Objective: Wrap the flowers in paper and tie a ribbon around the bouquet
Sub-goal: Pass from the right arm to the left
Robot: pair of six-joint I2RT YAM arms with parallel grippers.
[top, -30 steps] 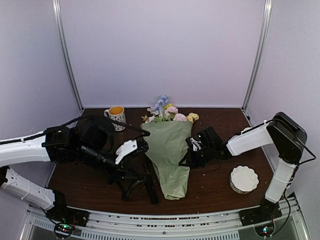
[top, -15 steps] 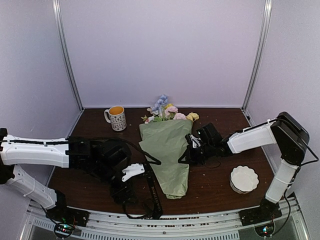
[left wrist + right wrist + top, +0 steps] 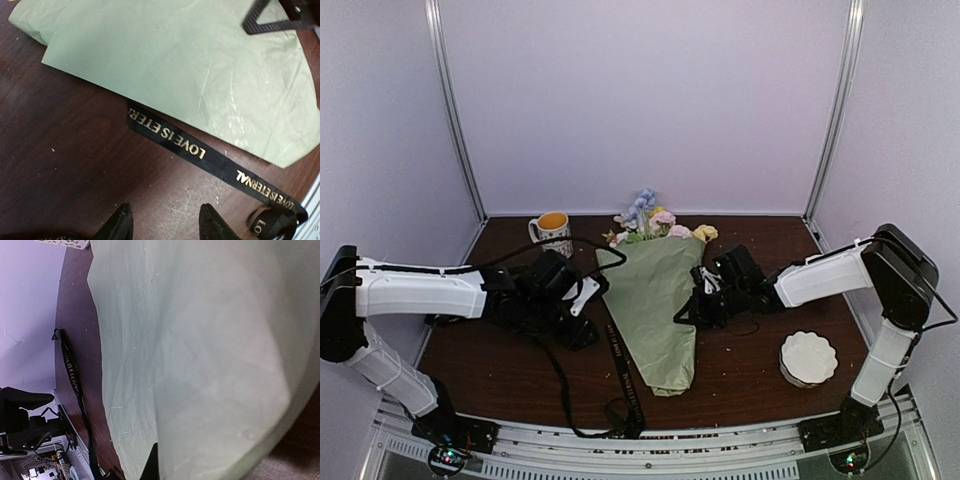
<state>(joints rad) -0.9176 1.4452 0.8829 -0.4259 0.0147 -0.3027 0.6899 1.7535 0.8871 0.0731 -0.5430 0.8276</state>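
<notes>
The bouquet (image 3: pixel 655 300), a cone of pale sage green paper (image 3: pixel 175 65), lies flat on the dark brown table (image 3: pixel 65 165). Its pastel flowers (image 3: pixel 655 222) point to 12 o'clock and its narrow tip to 6 o'clock in the overhead view.

The long, narrow black ribbon with gold lettering (image 3: pixel 190 146) comes out from under the cone's left edge. It runs down the table toward 6 o'clock, roughly parallel to the cone, and loops by the near rail and runs back up to the left, under the left arm.

The left gripper (image 3: pixel 167 220) is the nearer one, with the ribbon just beside it at 3 o'clock seen from above. In its own wrist view the fingers are spread over bare wood with nothing between them. There the ribbon lies ahead at 12 o'clock, slanting from 10 to 4 o'clock across their line of approach. A reach forward, with the jaws turned to straddle the band's width, looks like what picking it up calls for.

The right gripper (image 3: pixel 702 300) sits against the cone's right edge at 3 o'clock with its fingers pressed together. Whether they pinch paper cannot be told.
</notes>
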